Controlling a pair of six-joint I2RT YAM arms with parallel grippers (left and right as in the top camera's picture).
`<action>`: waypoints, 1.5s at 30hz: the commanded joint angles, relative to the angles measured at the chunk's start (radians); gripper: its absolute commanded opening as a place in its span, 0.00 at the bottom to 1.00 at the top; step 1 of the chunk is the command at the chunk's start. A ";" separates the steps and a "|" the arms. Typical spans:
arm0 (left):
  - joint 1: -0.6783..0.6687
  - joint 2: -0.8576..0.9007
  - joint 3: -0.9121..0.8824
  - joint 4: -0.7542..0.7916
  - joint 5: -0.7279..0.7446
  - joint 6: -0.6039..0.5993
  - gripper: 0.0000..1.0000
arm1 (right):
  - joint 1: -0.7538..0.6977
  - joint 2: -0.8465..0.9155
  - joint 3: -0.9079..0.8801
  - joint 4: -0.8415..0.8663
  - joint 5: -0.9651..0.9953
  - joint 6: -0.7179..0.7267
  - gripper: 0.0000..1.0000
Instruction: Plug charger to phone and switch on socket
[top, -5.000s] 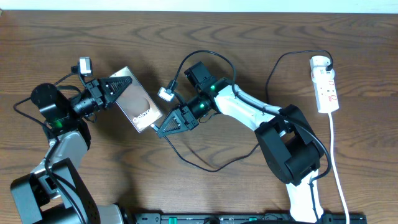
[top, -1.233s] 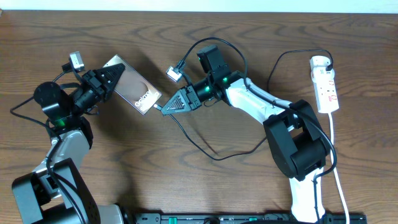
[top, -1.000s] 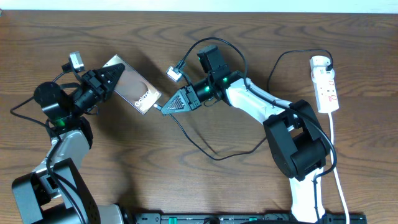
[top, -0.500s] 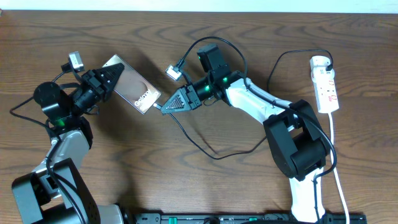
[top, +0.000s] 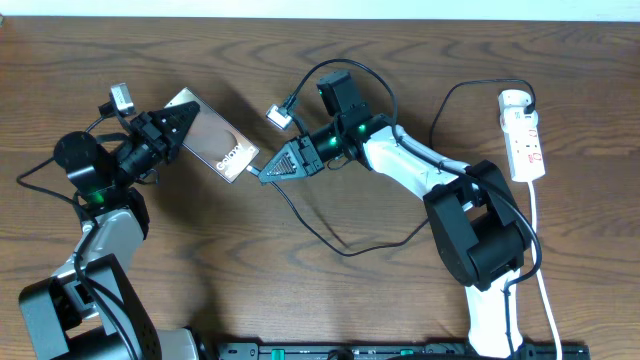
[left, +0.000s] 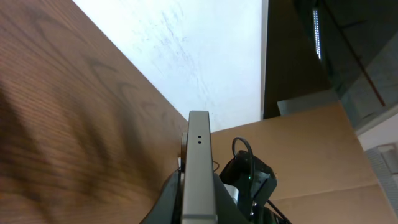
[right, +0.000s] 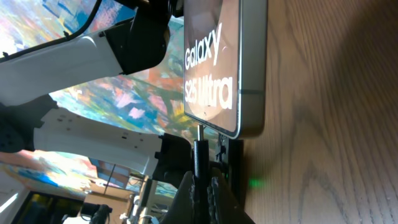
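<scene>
The phone (top: 218, 148) is a dark glossy slab with white "Galaxy" lettering, held off the table at an angle. My left gripper (top: 186, 128) is shut on its far-left end. In the left wrist view the phone (left: 198, 163) shows edge-on between the fingers of that gripper (left: 198, 215). My right gripper (top: 262, 176) is shut on the charger (top: 312, 228) just behind its tip. In the right wrist view the charger (right: 199, 152) rises from the gripper (right: 200, 200), and its tip meets the phone's (right: 214, 59) end edge. I cannot tell if it is seated. The white socket (top: 526, 140) lies at the far right.
The black charger cable loops across the table's middle and runs up to the socket's plug head (top: 515, 100). A white cord (top: 543, 270) trails from the socket toward the table's front edge. A small white camera block (top: 278, 117) hangs by the right wrist.
Since five seconds ago both grippers have moved toward the table's far side, carrying the phone and charger tip. Over the last second nothing has visibly moved.
</scene>
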 joint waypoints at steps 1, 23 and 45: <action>0.000 -0.013 0.005 0.008 0.021 -0.051 0.08 | -0.009 -0.003 0.004 0.002 0.013 0.013 0.01; 0.000 -0.013 0.005 0.009 0.025 0.003 0.07 | -0.009 -0.003 0.004 0.007 -0.003 0.016 0.01; 0.000 -0.013 0.005 0.009 0.049 0.023 0.07 | -0.009 -0.003 0.004 0.011 0.003 0.016 0.01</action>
